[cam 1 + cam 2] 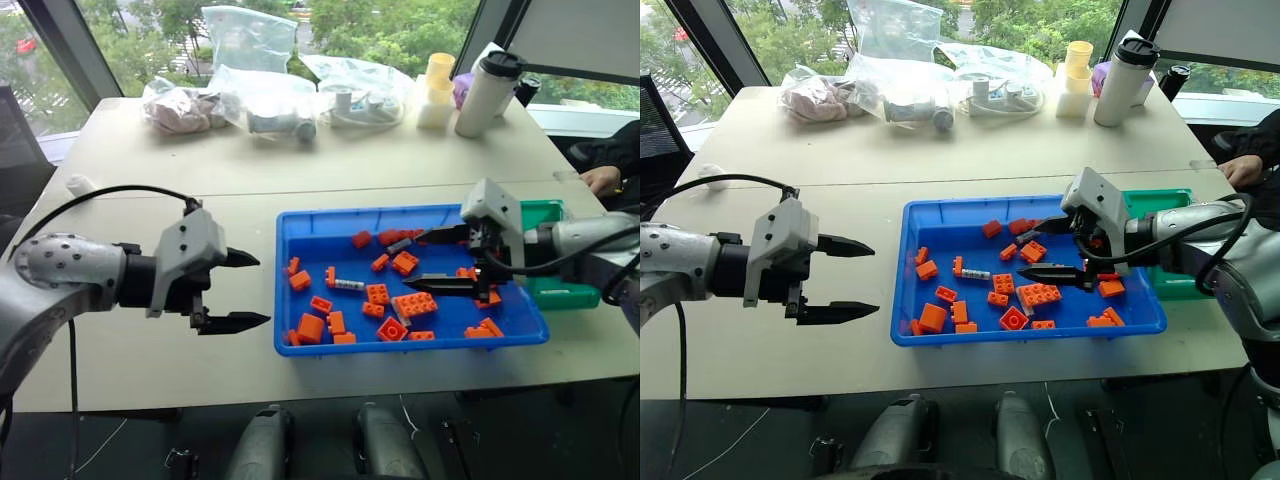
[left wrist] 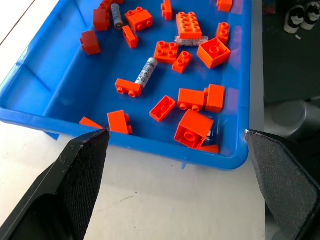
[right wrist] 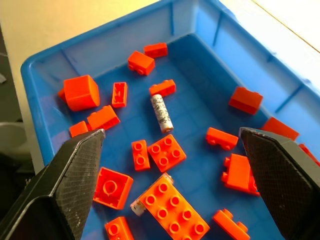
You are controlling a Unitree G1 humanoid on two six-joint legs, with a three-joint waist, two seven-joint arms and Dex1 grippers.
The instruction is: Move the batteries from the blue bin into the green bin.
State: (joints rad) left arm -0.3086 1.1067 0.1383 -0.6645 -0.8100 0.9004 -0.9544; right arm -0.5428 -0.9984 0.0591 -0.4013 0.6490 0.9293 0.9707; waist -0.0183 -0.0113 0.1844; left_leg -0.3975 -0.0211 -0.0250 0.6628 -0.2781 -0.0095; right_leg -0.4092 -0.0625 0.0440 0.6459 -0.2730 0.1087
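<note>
Green bin (image 1: 545,214) mostly hidden behind the right arm; just its rim and a lower corner show, against the blue bin's (image 1: 300,222) right end. One battery (image 3: 161,113) lies plain among orange bricks (image 3: 167,153) near the middle of the blue bin floor. A second battery (image 3: 138,206) is nearly covered by a long brick (image 3: 173,206), only its two pale ends poking out. A third grey cylinder (image 2: 116,15) sits by the far bricks in the left wrist view, hard to make out. Person's hand (image 1: 601,179) cut off at the counter's (image 1: 150,160) right edge. Bagged items and a tumbler (image 1: 488,92) at the far side, contents unclear. Right tool (image 1: 440,260) reaches in from the right, angled down over the blue bin's right half, fingers spread wide, holding nothing. Left tool (image 1: 245,290) hangs over bare counter just left of the blue bin, pointing toward it, fingers wide apart, empty.
</note>
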